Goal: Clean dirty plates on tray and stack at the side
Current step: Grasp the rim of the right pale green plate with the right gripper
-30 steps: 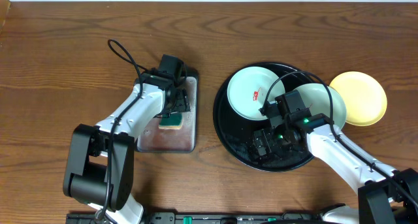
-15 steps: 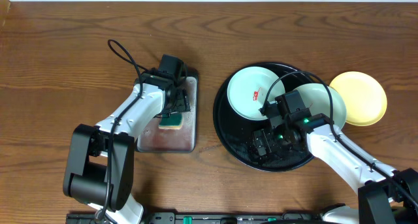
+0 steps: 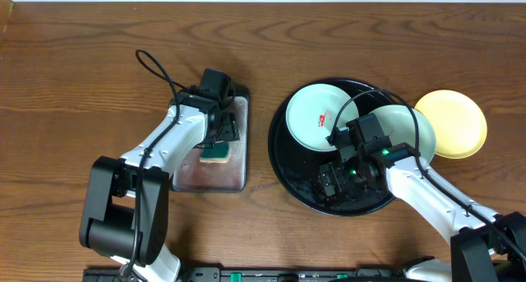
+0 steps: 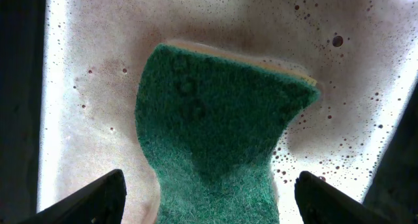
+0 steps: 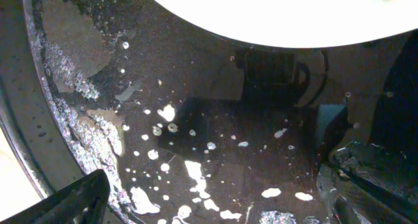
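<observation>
I hold the left jaws spread wide with the green sponge (image 4: 215,139) lying between them, not yet gripped, in the soapy silver tray (image 3: 205,179), where it can take up suds for wiping. The right jaws stand just as wide and empty, low over the wet black tray (image 3: 292,171), ready, I judge, to steady a plate. The red-smeared plate (image 3: 312,117) and a second mint plate (image 3: 408,122) sit on that tray close beside the right jaws, while the yellow plate (image 3: 456,126) rests on the table (image 3: 82,68) further out, likely starting the stack
</observation>
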